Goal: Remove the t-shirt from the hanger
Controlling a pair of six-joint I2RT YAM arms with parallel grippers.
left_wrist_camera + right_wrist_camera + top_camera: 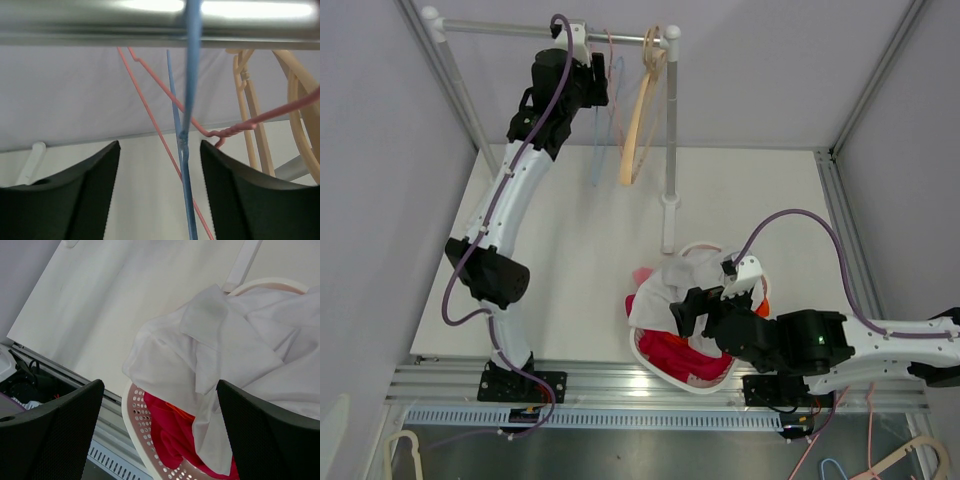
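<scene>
A white t-shirt [672,285] lies draped over the rim of a white perforated basket [665,365], on top of red clothes [670,352]; it also shows in the right wrist view [225,345]. My right gripper [160,435] is open and empty above the t-shirt, over the middle of the basket. A bare blue wire hanger [186,150] hangs from the metal rail [100,22], between the open jaws of my left gripper [160,200]. The left gripper [600,85] is high up at the rail.
A pink wire hanger [165,100] and a tan wooden hanger [640,115] hang on the same rail. The rack's white post [670,140] stands mid-table behind the basket. More hangers [880,462] lie below the table's front rail [620,385].
</scene>
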